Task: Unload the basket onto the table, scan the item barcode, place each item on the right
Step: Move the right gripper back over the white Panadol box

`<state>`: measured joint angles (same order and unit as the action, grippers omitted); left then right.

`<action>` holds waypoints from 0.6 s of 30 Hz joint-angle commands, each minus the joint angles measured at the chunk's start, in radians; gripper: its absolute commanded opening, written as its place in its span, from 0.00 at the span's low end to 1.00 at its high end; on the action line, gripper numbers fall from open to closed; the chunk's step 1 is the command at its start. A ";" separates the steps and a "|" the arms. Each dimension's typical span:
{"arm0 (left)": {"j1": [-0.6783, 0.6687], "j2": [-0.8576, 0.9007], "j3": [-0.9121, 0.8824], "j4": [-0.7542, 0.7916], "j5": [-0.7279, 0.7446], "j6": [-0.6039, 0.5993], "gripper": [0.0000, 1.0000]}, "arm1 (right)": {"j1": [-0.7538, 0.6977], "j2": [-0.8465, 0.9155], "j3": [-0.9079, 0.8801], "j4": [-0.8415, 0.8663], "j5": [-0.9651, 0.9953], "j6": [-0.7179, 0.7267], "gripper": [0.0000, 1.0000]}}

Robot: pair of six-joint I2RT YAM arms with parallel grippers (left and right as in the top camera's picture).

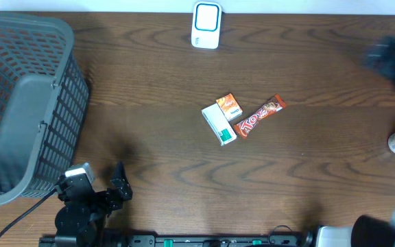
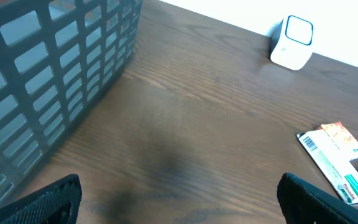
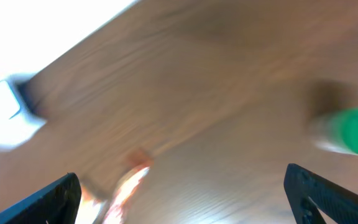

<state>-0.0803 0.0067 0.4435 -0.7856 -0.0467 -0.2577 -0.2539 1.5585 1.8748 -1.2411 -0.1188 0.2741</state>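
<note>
Overhead first: the scanner (image 1: 206,25) stands midway along the table's (image 1: 307,178) far edge. The white-and-green box (image 1: 219,125), orange packet (image 1: 230,106) and candy bar (image 1: 260,114) huddle together at the centre. Your left gripper (image 1: 120,184) sits near the near-left corner beside the basket (image 1: 26,103). Your right gripper (image 1: 391,58) is a blur by the far-right corner.

Left wrist: fingers spread wide and empty, with the box's barcode facing up.

Right wrist: smeared picture, jaws wide, nothing between them.

My call: take the box by its long sides, keep the pads off the barcode, then turn that face toward the scanner.
</note>
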 commanded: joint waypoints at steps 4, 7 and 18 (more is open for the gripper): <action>-0.003 -0.001 -0.001 0.000 0.010 0.013 0.98 | 0.374 0.119 -0.052 -0.078 -0.081 -0.071 0.99; -0.003 -0.001 -0.001 0.000 0.010 0.013 0.98 | 0.495 0.200 -0.094 -0.070 -0.081 -0.074 0.99; -0.003 -0.001 -0.001 0.000 0.010 0.013 0.98 | 0.763 0.525 -0.172 0.055 0.036 -0.051 0.99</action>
<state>-0.0803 0.0067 0.4435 -0.7856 -0.0463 -0.2577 0.4732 2.0228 1.7077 -1.1984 -0.1223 0.2176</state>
